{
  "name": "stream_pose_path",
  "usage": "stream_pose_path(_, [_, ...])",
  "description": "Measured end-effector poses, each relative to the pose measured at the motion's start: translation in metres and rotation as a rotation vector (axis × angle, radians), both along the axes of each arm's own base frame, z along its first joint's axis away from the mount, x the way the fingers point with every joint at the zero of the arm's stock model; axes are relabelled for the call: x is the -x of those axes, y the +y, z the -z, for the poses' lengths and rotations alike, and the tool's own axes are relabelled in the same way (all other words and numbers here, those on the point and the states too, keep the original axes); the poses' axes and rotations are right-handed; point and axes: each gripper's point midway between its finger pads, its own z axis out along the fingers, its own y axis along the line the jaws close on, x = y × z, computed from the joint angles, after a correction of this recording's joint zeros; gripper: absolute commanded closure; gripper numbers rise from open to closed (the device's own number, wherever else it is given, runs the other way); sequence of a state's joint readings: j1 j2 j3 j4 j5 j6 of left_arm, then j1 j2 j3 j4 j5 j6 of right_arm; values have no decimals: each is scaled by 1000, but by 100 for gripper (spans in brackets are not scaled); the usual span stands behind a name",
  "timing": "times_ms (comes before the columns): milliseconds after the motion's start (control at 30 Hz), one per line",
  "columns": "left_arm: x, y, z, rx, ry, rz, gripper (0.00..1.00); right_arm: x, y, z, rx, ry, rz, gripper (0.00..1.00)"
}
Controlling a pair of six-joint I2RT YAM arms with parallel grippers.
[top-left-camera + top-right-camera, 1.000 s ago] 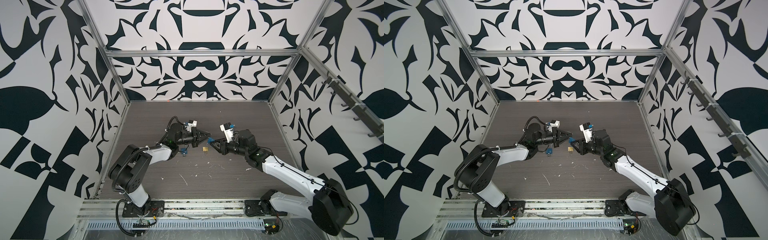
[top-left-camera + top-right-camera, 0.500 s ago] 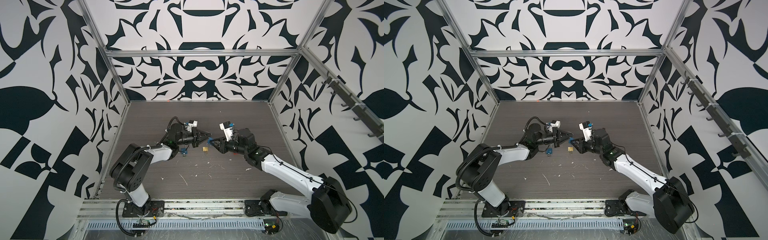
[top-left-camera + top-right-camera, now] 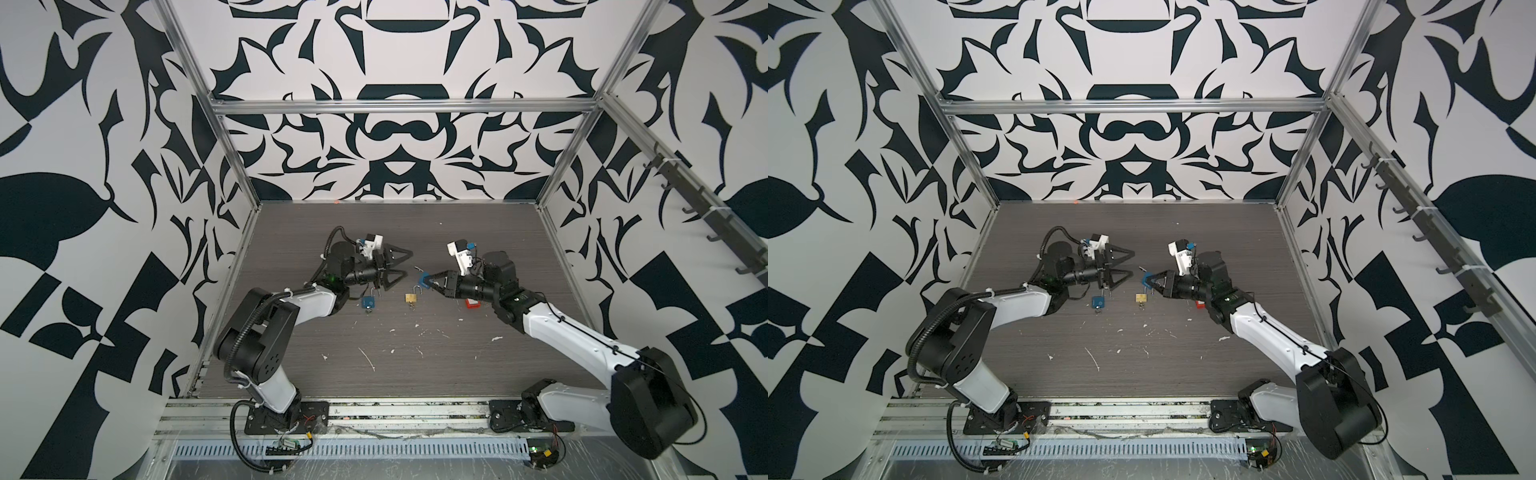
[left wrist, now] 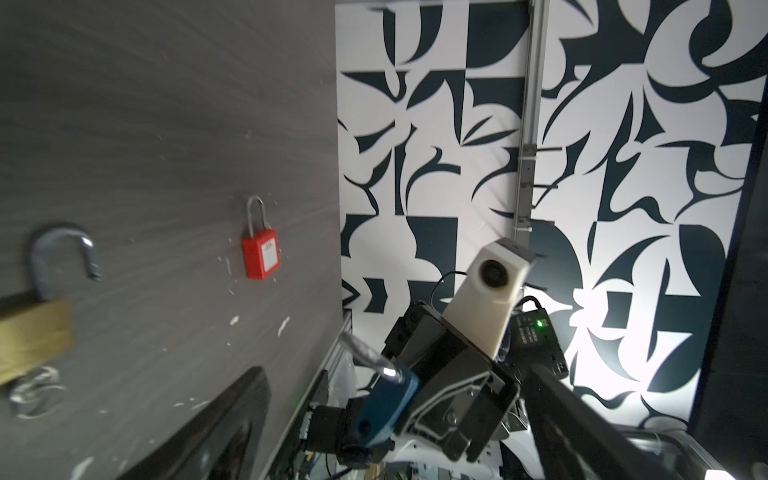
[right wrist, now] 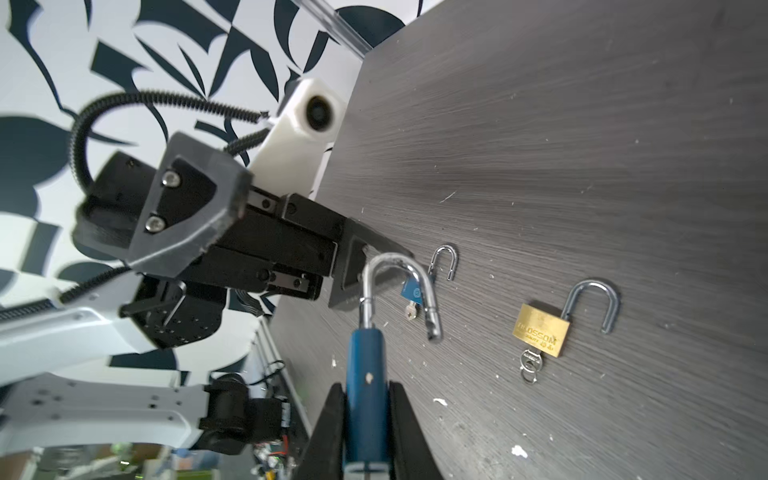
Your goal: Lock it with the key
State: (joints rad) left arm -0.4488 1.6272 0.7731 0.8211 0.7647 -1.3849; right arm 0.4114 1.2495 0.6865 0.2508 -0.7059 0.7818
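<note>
The right gripper [image 5: 366, 388] is clamping the body of a blue plastic padlock [image 5: 365, 353] between its black fingers, holding it off the dark wood-grain table [image 3: 415, 232] with the shackle swung open. The left gripper [image 3: 407, 262] is hanging just opposite, jaws spread wide and gripping nothing. On the table between them a brass padlock [image 3: 411, 297] is lying flat, shackle open, a small silver key [image 5: 530, 365] sticking in its base. A second blue padlock [image 3: 368, 302] is lying near the left gripper, a red padlock [image 4: 261, 257] by the right arm.
</note>
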Motion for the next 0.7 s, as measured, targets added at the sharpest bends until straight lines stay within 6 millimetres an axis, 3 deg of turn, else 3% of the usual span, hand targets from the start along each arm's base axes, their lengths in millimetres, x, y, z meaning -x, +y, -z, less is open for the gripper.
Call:
stream_pose_path(100, [-13,28,-14,-63,-152,-74,1,-3,0,-8,-121,141,2,100])
stream_pose_path(167, [-13,34,-25,-90,-264,-83,1,3,7,-17,-194,221,-32,100])
stream_pose_path(367, [-1,22,-41,-46,-498,18,1,17,18,-49,-341,361,-103,100])
stream_pose_path(533, [0,12,-38,44,-519,101,0,24,27,-61,-374,412,-145,100])
stream_pose_path(700, [10,6,-46,100,-536,164,8,26,38,-61,-383,435,-174,100])
